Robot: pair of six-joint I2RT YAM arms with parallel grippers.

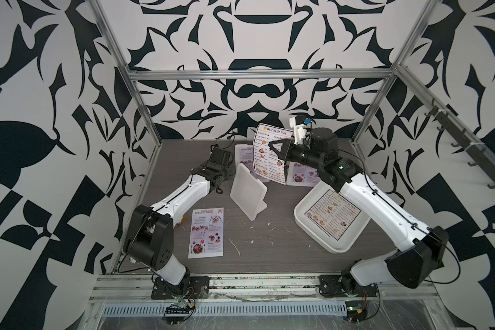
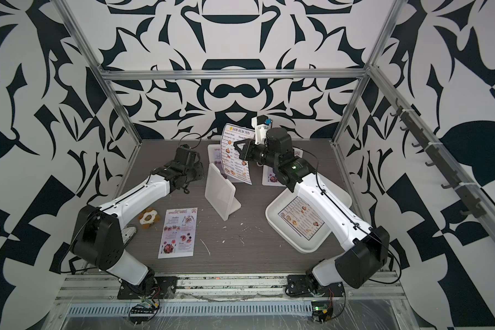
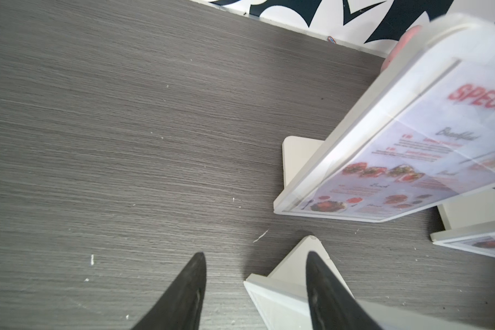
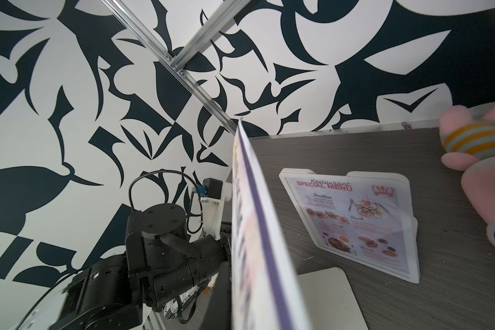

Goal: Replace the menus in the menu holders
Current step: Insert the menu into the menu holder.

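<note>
Nearest the left wrist camera are the 2 black fingers of the left gripper (image 3: 255, 254). They stand apart and hold nothing. 1 finger crosses a corner of the empty holder (image 3: 280, 300), and the other is over the bare table (image 3: 126, 143). Whether that finger touches the frame cannot be told.

The right gripper (image 1: 271, 145) is pinched tight on the DIM SUM INN sheet (image 1: 265, 167). It holds the sheet up in the air, standing tall, just behind the empty holder.

The step looks like sliding this sheet into that holder. To do it well, the sheet's bottom edge should line up with the holder's opening and go in straight and slowly, because paper bends. The left gripper could hold the frame's side so it does not tip or slide.

2 full holders, 1 at the back (image 1: 242, 153) and 1 partly behind the right arm (image 1: 302, 174), have pink menus in them. A loose pink sheet (image 1: 207, 233) lies flat on the table. The white tray (image 1: 300, 225) holds another white sheet (image 1: 333, 214); how many lie there cannot be told.

In both top views the empty holder shows only its back, so its opening is hidden. The right wrist camera sees the held sheet edge-on and blurry.
</note>
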